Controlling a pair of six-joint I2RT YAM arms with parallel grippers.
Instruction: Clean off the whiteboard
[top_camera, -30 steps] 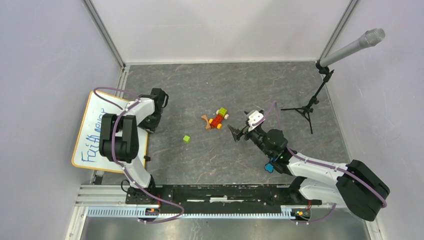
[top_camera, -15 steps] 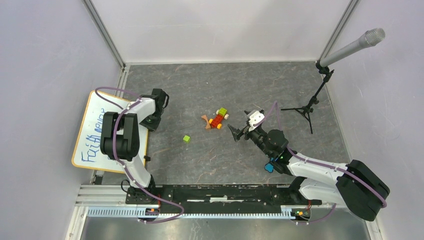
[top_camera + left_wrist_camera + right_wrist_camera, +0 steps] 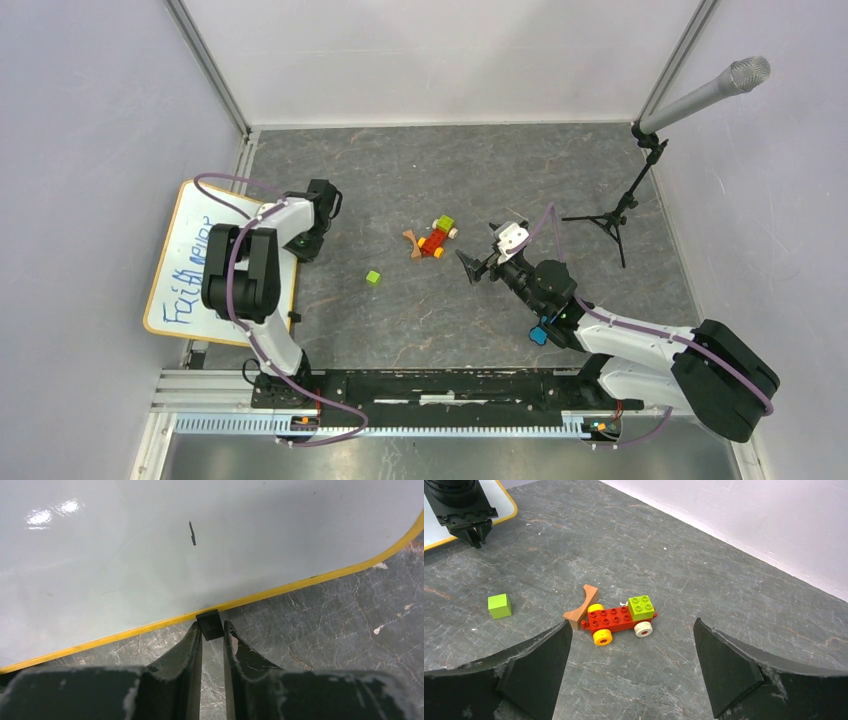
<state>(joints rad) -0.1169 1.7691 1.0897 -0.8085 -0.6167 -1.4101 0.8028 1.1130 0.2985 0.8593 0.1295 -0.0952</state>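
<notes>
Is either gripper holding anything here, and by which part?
The left gripper is shut on the small black clip at the yellow-rimmed edge of the whiteboard. The right gripper is open and holds nothing.

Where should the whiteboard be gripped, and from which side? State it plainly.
Grip the black clip on the yellow rim of the whiteboard, coming in low from the table side. The board lies flat and its rim is thin, so the clip, which juts out, probably suits narrow jaws best. The left gripper is shut on it there.

Grey marbled floor (image 3: 450, 170), pale walls (image 3: 440, 60)
</notes>
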